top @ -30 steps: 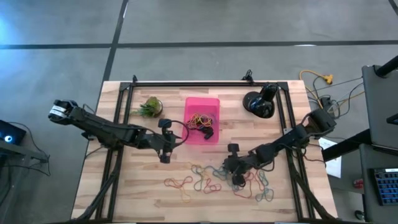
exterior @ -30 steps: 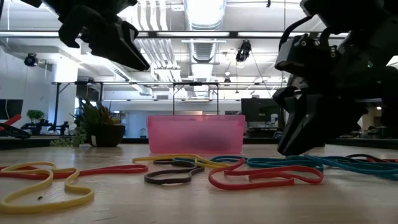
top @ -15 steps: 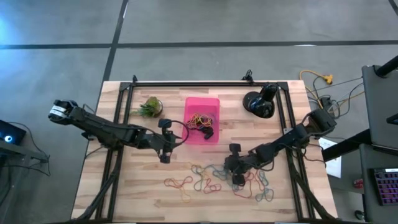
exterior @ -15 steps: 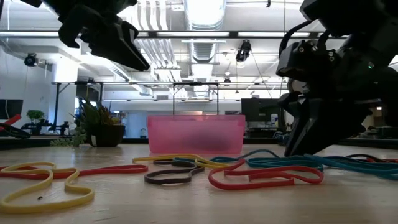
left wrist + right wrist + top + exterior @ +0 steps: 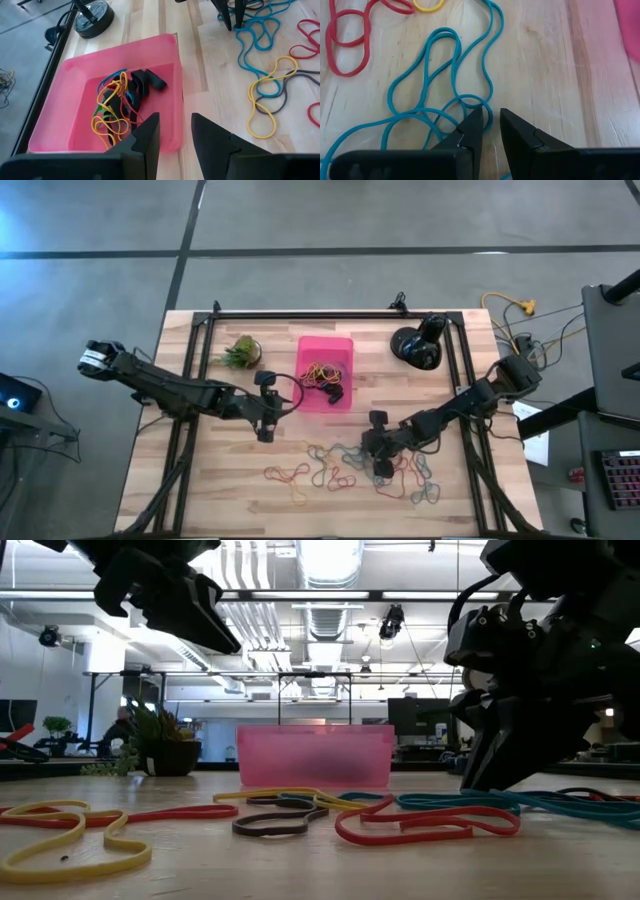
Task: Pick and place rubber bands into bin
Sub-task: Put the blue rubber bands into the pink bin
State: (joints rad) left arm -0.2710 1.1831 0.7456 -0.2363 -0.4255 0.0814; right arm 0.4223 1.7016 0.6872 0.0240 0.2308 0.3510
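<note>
High view: the left gripper point(image 5: 268, 406) hangs just left of the pink bin point(image 5: 340, 343), as it did a second ago. The right gripper point(image 5: 378, 465) sits among the loose rubber bands point(image 5: 330, 471) on the near half of the table point(image 5: 180, 480), and has barely moved. The bin lies centre-far and holds a tangle of bands. A small plant point(image 5: 238, 352) stands left of it and a round black object point(image 5: 415, 348) right of it (both untouched). From above I cannot tell how the fingers of either gripper stand.

Low view: the right gripper point(image 5: 490, 775) reaches the table at the blue bands; compared with a second ago its body sits a little further right. The left arm fills the upper left corner, its tips in full view. The bin's contents are hidden behind its cloudy wall.

Left wrist view: the left gripper point(image 5: 175, 131) has its jaws parted with a clear gap, nothing between them, over the bin's near wall. Yellow, red, green and black bands lie inside the bin.

Right wrist view: the right gripper point(image 5: 491, 120) has its jaws narrowly apart, the tips at a blue band point(image 5: 450, 75). Whether the band is actually pinched is hidden by the tips.
</note>
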